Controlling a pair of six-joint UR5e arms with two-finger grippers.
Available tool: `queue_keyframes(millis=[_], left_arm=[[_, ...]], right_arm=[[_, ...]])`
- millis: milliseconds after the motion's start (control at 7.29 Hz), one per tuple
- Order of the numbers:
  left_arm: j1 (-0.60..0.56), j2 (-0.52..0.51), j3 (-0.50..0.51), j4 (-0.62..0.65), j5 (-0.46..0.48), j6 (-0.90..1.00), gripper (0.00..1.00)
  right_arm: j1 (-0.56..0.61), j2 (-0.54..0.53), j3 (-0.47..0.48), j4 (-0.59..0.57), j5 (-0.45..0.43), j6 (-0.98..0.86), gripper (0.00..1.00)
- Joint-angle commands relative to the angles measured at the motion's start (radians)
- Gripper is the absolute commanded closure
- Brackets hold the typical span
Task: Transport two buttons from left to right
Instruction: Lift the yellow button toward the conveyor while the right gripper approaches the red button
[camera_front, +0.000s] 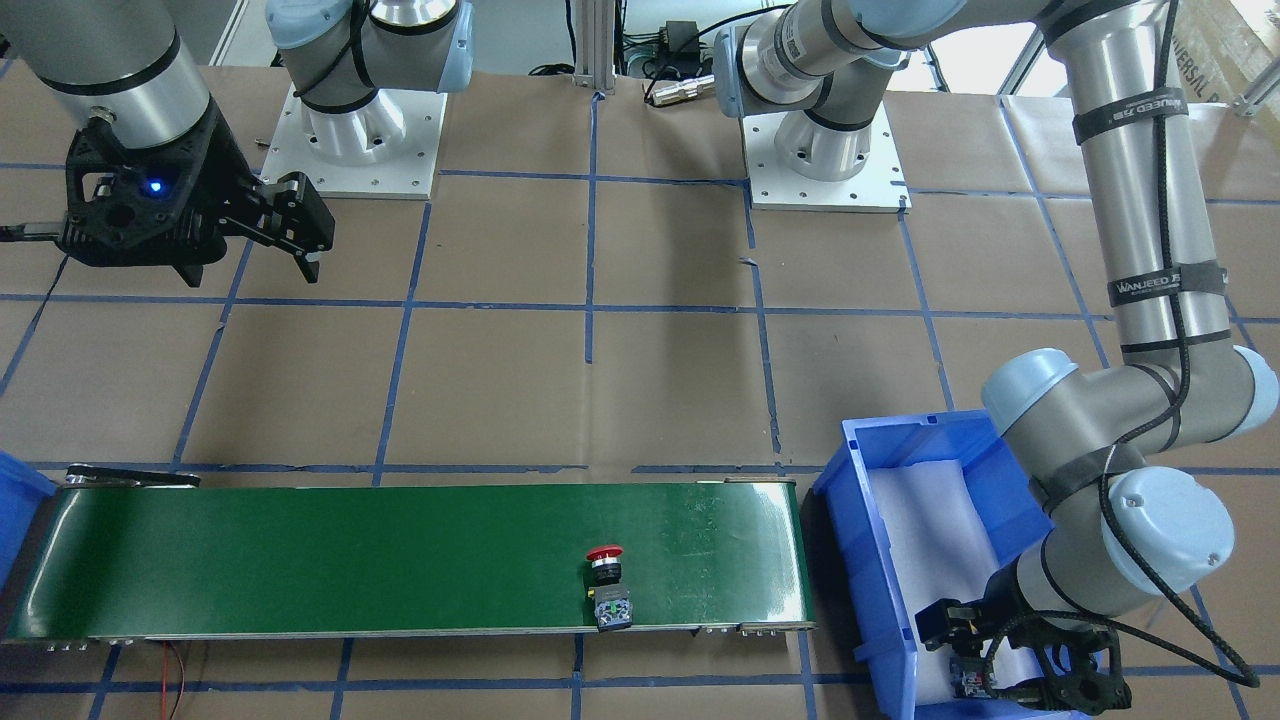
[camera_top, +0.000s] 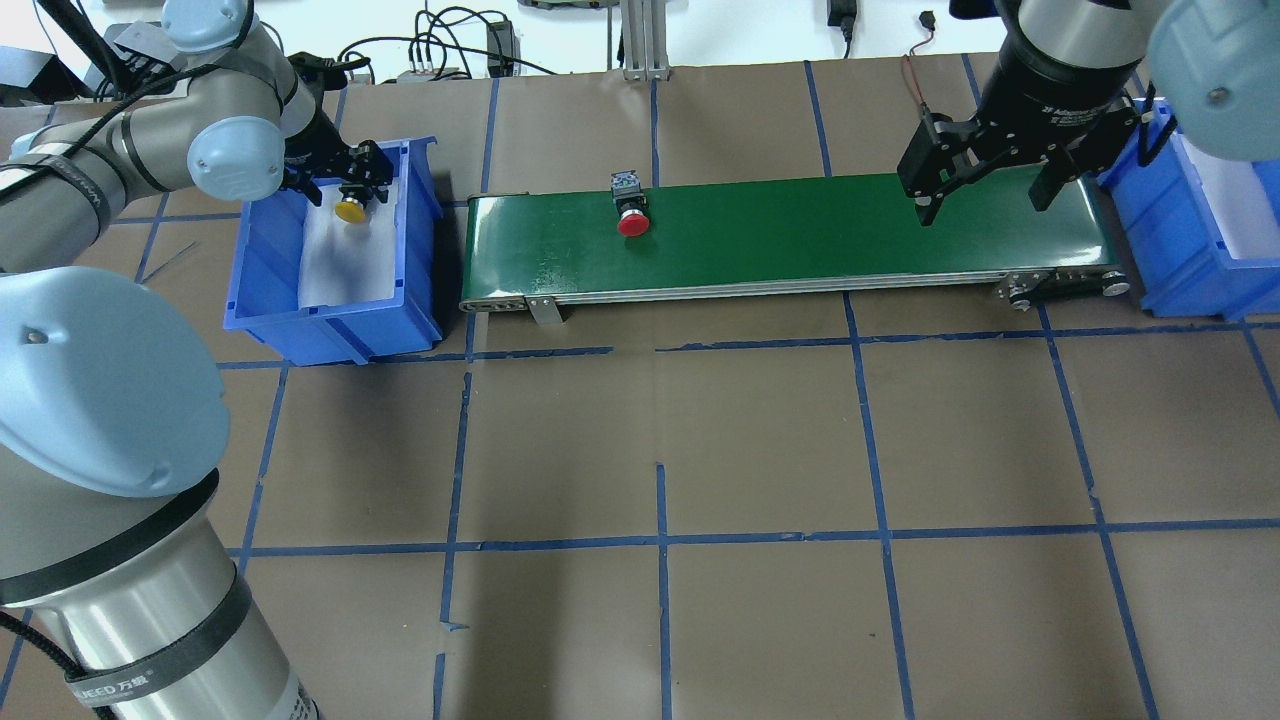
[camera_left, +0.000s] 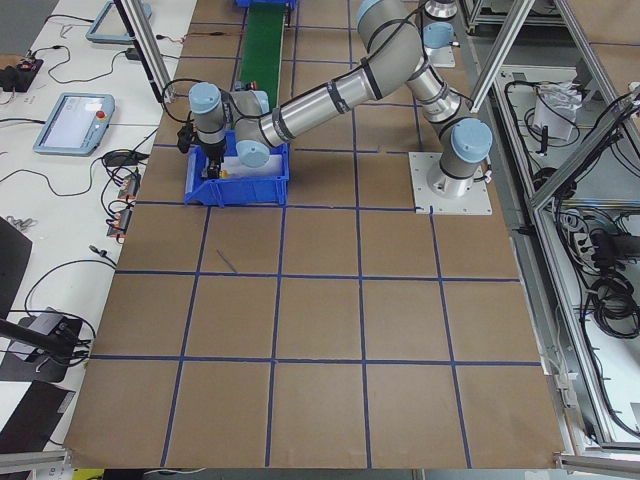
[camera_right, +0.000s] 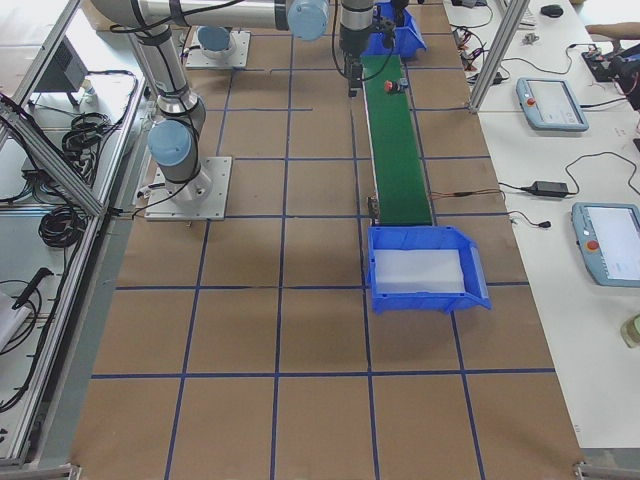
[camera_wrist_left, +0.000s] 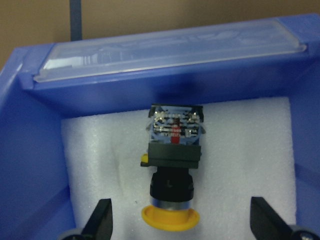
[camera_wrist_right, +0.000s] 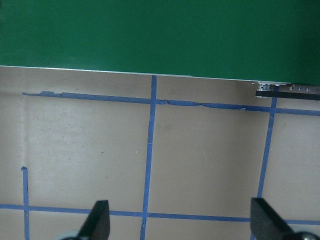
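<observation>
Left claw (camera_wrist_left: 183, 222), wide open, straddles the yellow button (camera_wrist_left: 173, 160); only its wrist view shows clearance.

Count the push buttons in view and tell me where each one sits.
2. The red button lies on the green conveyor belt, nearer the robot's left end. The yellow button lies on white foam in the left blue bin. No others show.

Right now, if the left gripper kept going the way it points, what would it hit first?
Probably the yellow button on the foam, straight ahead of the open left gripper; depth is unclear.
</observation>
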Motion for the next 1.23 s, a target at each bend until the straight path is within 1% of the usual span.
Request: queue_keyframes(millis=[0,274,411,548,686,823,960,1097], left_arm=[[0.0,-0.012,0.017,0.007,0.0,0.001,0.08],[-0.007,-0.012,0.018,0.005,-0.002,-0.005,0.33],[-0.011,-0.012,0.018,0.005,0.003,-0.024,0.43],[-0.011,-0.012,0.018,0.004,0.0,-0.056,0.56],[-0.012,-0.003,0.018,0.001,0.003,-0.059,0.65],[-0.011,0.011,0.018,-0.008,0.004,-0.059,0.68],[-0.011,0.026,0.018,-0.025,0.006,-0.059,0.68],[-0.009,0.067,0.019,-0.074,0.006,-0.059,0.68]], right_arm=[[0.0,0.0,0.0,0.0,0.0,0.0,0.0],[0.0,-0.002,0.005,0.0,0.0,0.0,0.0],[0.0,-0.002,0.003,0.0,0.0,0.0,0.0],[0.0,-0.002,0.003,0.0,0.0,0.0,0.0],[0.0,-0.002,0.003,0.0,0.0,0.0,0.0],[0.0,-0.002,0.003,0.0,0.0,0.0,0.0],[0.0,0.0,0.003,0.0,0.0,0.0,0.0],[0.0,0.0,0.005,0.0,0.0,0.0,0.0]])
